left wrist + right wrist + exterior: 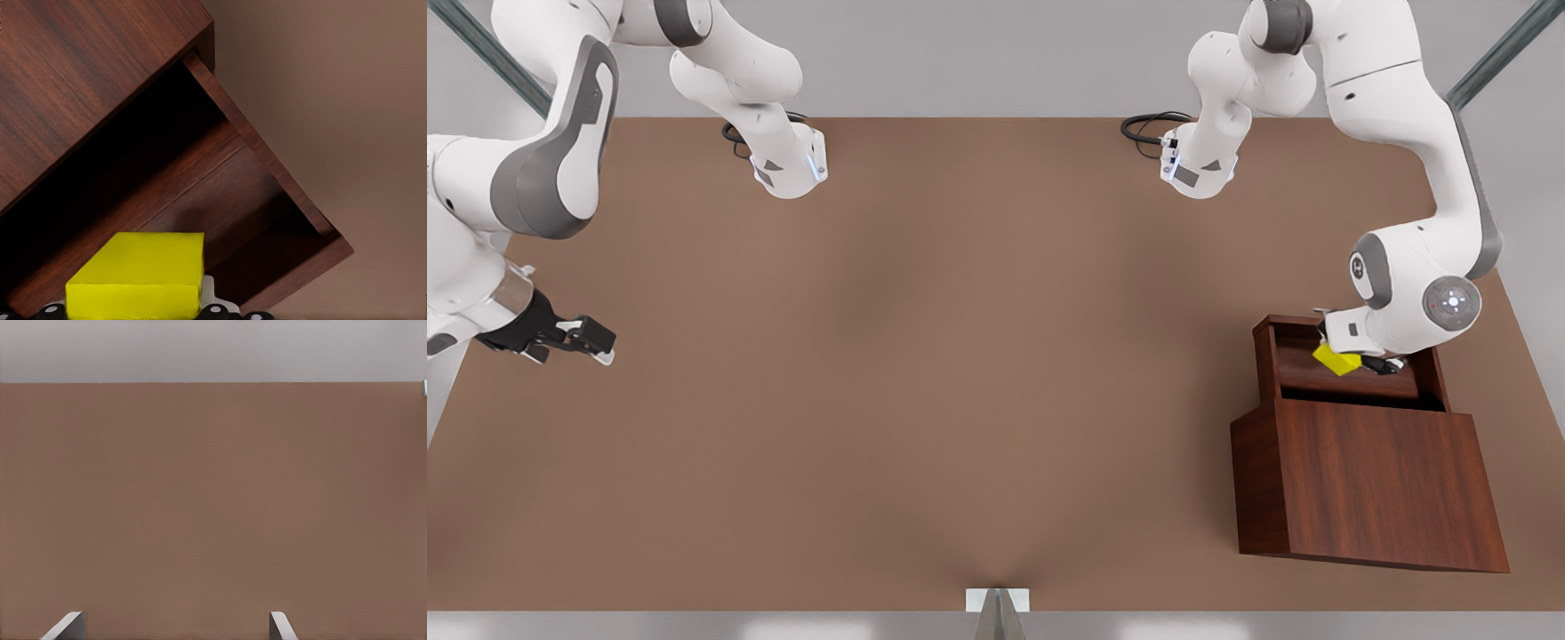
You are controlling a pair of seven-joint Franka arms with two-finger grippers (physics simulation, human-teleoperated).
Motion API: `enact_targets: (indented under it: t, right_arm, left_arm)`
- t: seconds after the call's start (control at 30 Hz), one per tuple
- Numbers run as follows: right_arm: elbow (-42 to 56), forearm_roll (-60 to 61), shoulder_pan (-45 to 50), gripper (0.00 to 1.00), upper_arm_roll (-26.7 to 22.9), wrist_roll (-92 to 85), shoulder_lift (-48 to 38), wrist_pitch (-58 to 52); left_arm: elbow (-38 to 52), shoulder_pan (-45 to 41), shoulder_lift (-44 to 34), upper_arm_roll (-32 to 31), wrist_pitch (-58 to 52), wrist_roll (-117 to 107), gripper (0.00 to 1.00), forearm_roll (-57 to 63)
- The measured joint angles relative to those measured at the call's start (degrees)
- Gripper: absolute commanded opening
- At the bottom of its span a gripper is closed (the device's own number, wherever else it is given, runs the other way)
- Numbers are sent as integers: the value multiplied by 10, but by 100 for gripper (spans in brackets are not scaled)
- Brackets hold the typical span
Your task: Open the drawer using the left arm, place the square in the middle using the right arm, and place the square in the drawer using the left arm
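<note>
Over the open drawer (1352, 378) — square (1336, 359) in left claw (1356, 363).

A plain matte brown surface (925, 356) fills most of the front view. Behind its far edge stands a pale grey wall (978, 53). Two dark metal struts cross the upper corners, one at the left (489, 53) and one at the right (1498, 49). At the near edge, in the middle, sits a small white bracket (997, 601). The light is soft and even.
</note>
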Motion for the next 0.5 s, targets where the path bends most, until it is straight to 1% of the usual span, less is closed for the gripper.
enact_targets:
  t: [0.13,0.17,0.2,0.23,0.27,0.3,0.33,0.37,0.4,0.43,0.47,0.5]
  right_arm:
    - [0,2,1,100,-1,0,0,1]
    - [0,2,0,100,-1,0,0,1]
    - [0,2,0,100,0,0,0,1]
    - [0,2,0,100,-1,0,0,1]
    - [0,2,0,100,-1,0,0,1]
    - [0,2,1,100,-1,0,0,1]
    - [0,2,0,100,-1,0,-1,0]
    - [0,2,-1,100,-1,0,0,1]
    - [0,2,0,100,0,0,0,1]
    - [0,2,0,100,-1,1,0,1]
    - [0,2,-1,100,-1,0,0,1]
    - [0,2,0,100,0,1,0,1]
  left_arm:
    - [2,-2,-3,0,-6,-1,100,-8]
    - [21,-2,-4,0,-25,-10,100,-9]
    - [51,-3,-4,-1,-68,-53,100,-10]
    - [96,-3,-5,-8,-136,-165,100,-11]
    - [129,-4,-7,-9,-174,-226,100,-22]
    - [147,-3,-22,-8,-183,-291,100,-39]
    - [176,-5,-30,-20,-188,-329,100,-53]
    - [184,15,-47,-57,-188,-350,100,-62]
    - [214,124,-59,-186,-189,-369,100,-64]
    - [230,202,-68,-287,-188,-405,100,-53]
    - [233,254,-74,-363,-182,-433,100,-37]
    - [233,276,-79,-400,-179,-452,100,-17]
